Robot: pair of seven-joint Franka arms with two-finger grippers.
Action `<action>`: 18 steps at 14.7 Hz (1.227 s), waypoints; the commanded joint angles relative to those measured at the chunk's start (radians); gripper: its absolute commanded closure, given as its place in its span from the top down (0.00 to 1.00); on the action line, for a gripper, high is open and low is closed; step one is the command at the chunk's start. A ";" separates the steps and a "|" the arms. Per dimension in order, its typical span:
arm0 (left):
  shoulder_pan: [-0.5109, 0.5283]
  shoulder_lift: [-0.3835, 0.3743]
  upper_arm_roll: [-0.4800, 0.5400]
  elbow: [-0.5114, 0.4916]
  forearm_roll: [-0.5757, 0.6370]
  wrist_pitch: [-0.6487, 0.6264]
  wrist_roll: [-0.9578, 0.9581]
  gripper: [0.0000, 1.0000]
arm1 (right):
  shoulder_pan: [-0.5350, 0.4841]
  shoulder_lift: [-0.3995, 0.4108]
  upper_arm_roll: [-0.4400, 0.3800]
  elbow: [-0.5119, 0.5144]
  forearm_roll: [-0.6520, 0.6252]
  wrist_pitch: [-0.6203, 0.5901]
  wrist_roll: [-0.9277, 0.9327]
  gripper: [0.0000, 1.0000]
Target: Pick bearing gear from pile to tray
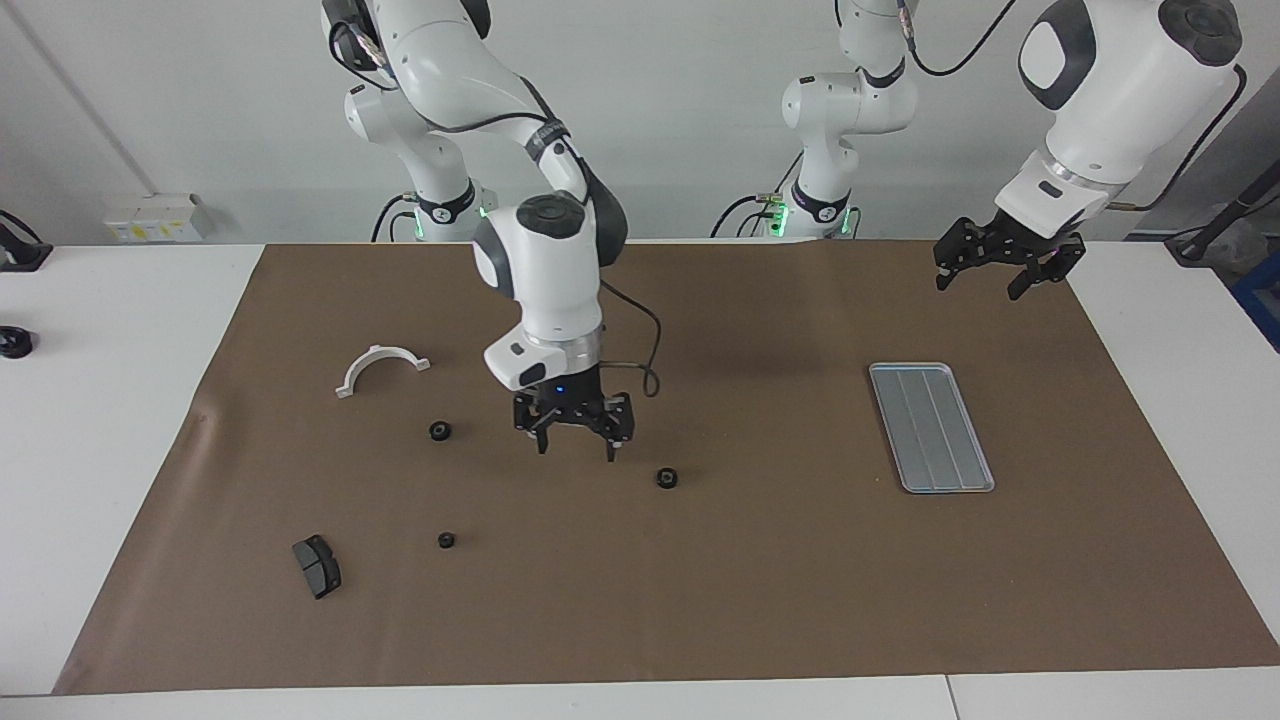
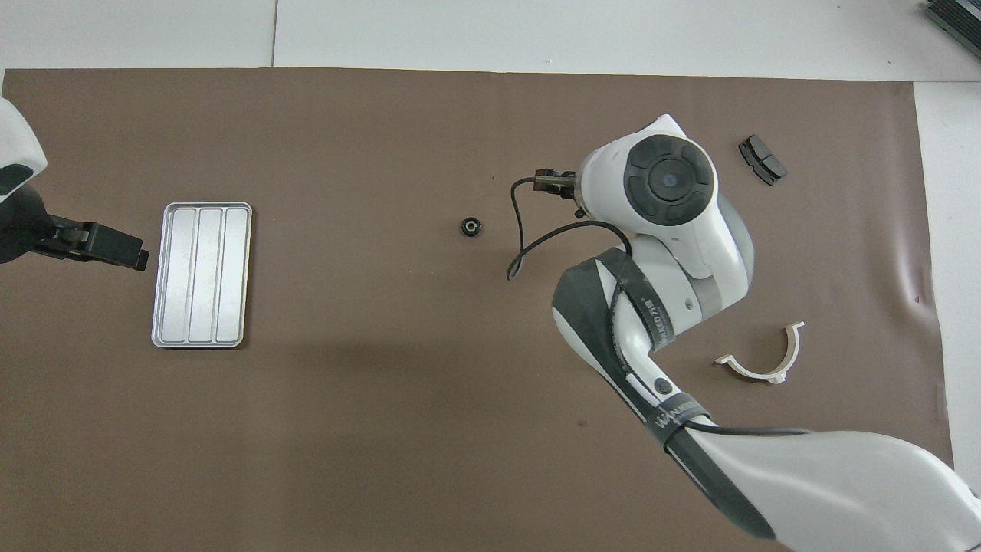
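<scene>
Three small black bearing gears of the pile lie apart on the brown mat: one [image 1: 439, 431] toward the right arm's end, one [image 1: 667, 478] [image 2: 470, 227] toward the middle, and one [image 1: 446, 540] farther from the robots. My right gripper [image 1: 577, 450] hangs low over the mat between the first two, open, with nothing between its fingertips. In the overhead view the right arm's wrist [image 2: 667, 180] hides this gripper and two of the gears. The silver ridged tray [image 1: 930, 427] [image 2: 202, 274] holds nothing. Near the tray my left gripper [image 1: 1005, 278] [image 2: 115, 247] waits raised and open.
A white half-ring bracket [image 1: 381, 365] [image 2: 766, 360] lies nearer the robots than the gears. A dark grey brake pad [image 1: 317, 565] [image 2: 762, 159] lies farthest from the robots at the right arm's end. Bare brown mat separates the gears from the tray.
</scene>
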 commanded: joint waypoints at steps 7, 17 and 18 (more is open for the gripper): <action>-0.021 -0.037 -0.008 -0.032 0.017 0.006 0.005 1.00 | -0.239 -0.183 0.016 -0.416 0.168 0.071 -0.698 1.00; -0.191 0.029 -0.014 -0.105 0.019 0.271 -0.070 1.00 | -0.262 -0.179 0.016 -0.584 0.170 0.304 -0.742 0.49; -0.217 0.058 -0.015 -0.108 0.019 0.315 -0.119 1.00 | -0.264 -0.171 0.017 -0.584 0.171 0.312 -0.738 0.48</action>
